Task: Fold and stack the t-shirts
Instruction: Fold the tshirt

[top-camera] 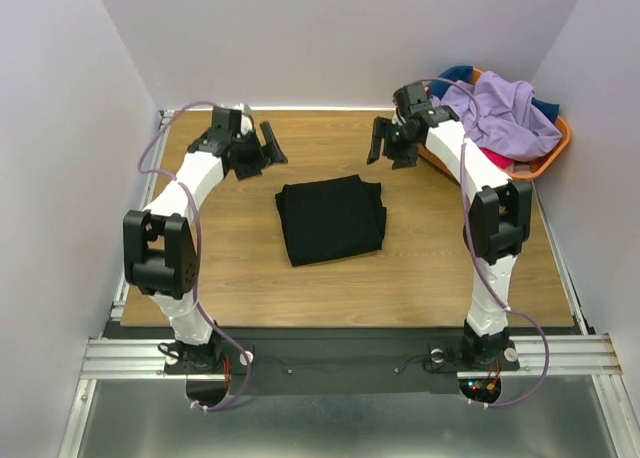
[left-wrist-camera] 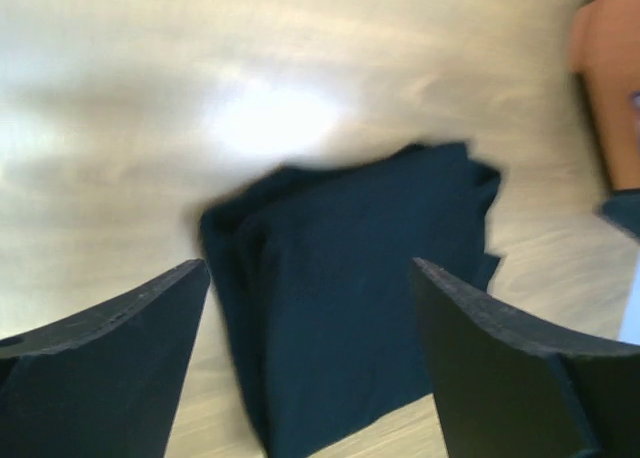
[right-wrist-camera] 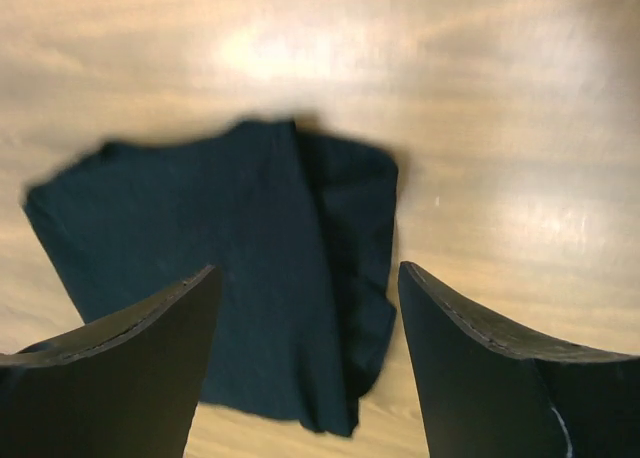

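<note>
Left tool (top-camera: 262,152), right tool (top-camera: 390,146) near black t-shirt (top-camera: 331,219)

Wood-grain table top (top-camera: 250,288) enclosed on three sides by a plain pale back wall (top-camera: 340,38), left wall (top-camera: 60,178) and right wall (top-camera: 600,128). Along its near edge run aluminium rails (top-camera: 330,356), with a grey metal sheet (top-camera: 330,428) below them. Light leaves a soft bright glare (left-wrist-camera: 270,118) on the wood in both wrist views.
</note>
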